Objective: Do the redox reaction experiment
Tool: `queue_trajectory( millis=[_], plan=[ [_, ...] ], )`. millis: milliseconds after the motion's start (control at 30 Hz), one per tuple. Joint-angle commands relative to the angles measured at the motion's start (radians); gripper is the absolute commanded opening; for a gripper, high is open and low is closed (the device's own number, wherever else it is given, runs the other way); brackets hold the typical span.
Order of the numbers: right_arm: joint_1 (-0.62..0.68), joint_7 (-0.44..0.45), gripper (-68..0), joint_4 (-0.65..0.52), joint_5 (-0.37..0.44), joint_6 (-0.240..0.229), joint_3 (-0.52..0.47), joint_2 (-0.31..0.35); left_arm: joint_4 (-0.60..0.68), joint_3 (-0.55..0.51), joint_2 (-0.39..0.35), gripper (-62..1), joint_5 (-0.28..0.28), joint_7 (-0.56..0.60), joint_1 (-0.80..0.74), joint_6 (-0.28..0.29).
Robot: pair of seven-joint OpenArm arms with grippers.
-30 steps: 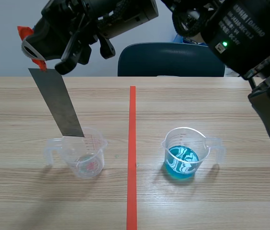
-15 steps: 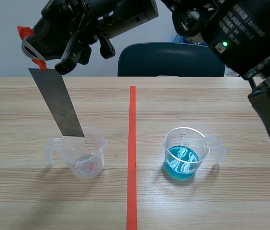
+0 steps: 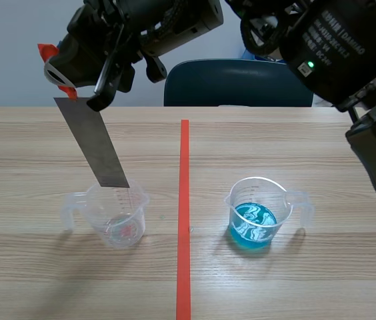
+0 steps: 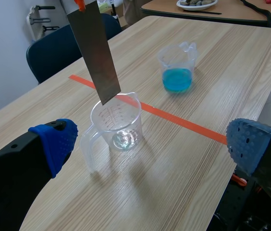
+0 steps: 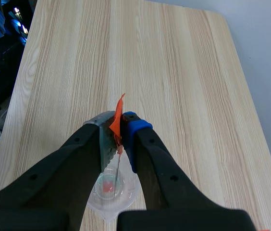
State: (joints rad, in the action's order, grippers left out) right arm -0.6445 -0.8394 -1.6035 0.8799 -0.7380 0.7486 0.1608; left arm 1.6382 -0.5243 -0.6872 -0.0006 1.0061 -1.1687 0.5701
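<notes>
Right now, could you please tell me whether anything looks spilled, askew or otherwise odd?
Nothing is spilled, and the clear cup and blue-liquid cup stand upright. Only the metal strip stands out: shut in the right pincer, it hangs tilted over the clear cup.

The strip [image 3: 93, 143] hangs over the left beaker [image 3: 118, 220]; tape line [image 3: 184, 200] separates the right beaker [image 3: 257, 213].

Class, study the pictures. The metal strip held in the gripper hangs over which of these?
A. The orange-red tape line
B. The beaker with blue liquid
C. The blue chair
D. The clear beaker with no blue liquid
D: the right gripper holds the metal strip tilted, its lower end at the rim of the clear beaker, across the tape line from the beaker with blue liquid.
</notes>
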Motion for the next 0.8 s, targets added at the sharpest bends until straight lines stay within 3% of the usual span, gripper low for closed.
queue_trajectory(
  millis=[0, 767],
  plan=[
    [-0.015, 0.021, -66.9, -0.004, 0.013, -0.008, -0.001, -0.003, 0.006, 0.006, 0.008, 1.4, -0.014, 0.014, 0.006, 0.001],
    [-0.015, 0.117, -66.9, 0.069, 0.013, -0.008, -0.001, -0.003, 0.006, 0.006, 0.008, 1.4, -0.014, 0.014, 0.006, 0.001]
  ],
)
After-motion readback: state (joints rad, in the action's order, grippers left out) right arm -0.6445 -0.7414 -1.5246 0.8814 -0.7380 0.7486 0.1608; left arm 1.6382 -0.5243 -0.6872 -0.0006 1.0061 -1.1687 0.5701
